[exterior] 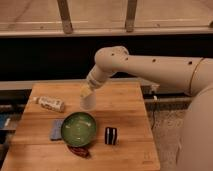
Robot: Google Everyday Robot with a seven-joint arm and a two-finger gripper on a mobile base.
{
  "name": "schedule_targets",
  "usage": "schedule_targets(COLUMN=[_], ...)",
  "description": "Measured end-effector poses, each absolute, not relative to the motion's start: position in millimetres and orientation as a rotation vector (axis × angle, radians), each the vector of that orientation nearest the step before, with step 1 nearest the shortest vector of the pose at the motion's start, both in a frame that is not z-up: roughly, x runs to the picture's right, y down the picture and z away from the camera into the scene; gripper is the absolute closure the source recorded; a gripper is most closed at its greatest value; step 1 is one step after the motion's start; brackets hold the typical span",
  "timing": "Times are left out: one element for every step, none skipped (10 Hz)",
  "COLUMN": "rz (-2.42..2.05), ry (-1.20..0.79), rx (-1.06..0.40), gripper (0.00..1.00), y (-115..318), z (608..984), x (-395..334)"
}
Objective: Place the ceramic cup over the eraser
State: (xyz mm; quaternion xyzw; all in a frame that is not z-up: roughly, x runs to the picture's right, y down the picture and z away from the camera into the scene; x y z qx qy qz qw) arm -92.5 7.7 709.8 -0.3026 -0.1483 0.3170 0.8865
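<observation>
Hovering over the middle of the wooden table (131, 107) with the ceramic cup (88, 103) hanging from the gripper (86, 95), jaws clamped on the cup's upper part by the look of it. Reached in from the right on a long pale arm (150, 65), wrist angled down and to the left. Held the cup clear of the tabletop, just beyond the far rim of the green bowl (78, 128). Could not tell whether its mouth faced up or down. Read as the carry step: cup picked and aloft, not yet brought to its target. Found the eraser (111, 135) down at the near side, standing on the wood just right of the bowl and apart from it, uncovered, and well to the near-right of the cup. Left a white bottle (50, 103) lying at far left, a blue pad (56, 129) against the bowl's left side and a dark red object (79, 151) by its near rim, all off the likely route. Called next for a swing right and toward the near edge, passing the bowl's rim, then centring the open mouth over the striped block. After that, needed a straight descent, since an off-centre drop could knock the eraser aside or leave the cup perched crookedly on it.
</observation>
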Motion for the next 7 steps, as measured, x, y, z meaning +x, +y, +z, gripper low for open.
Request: schedule_targets(rz=[0.66,0.66,0.659,0.66,0.658,0.657,0.66], ry=[-0.308,-0.308,-0.308,-0.308,-0.307,-0.305,-0.3], rx=[-0.629,-0.629,-0.63,-0.63,-0.631,-0.625,-0.613], gripper=[1.0,1.0,1.0,1.0,1.0,1.0,1.0], y=[7.4,7.4,7.8,7.7,7.4,1.0,-5.0], z=[709.5,709.6,709.9,710.1,710.7,709.3,707.0], x=[-92.3,-91.8,-92.4,-92.3,-92.7,-91.6,-86.5])
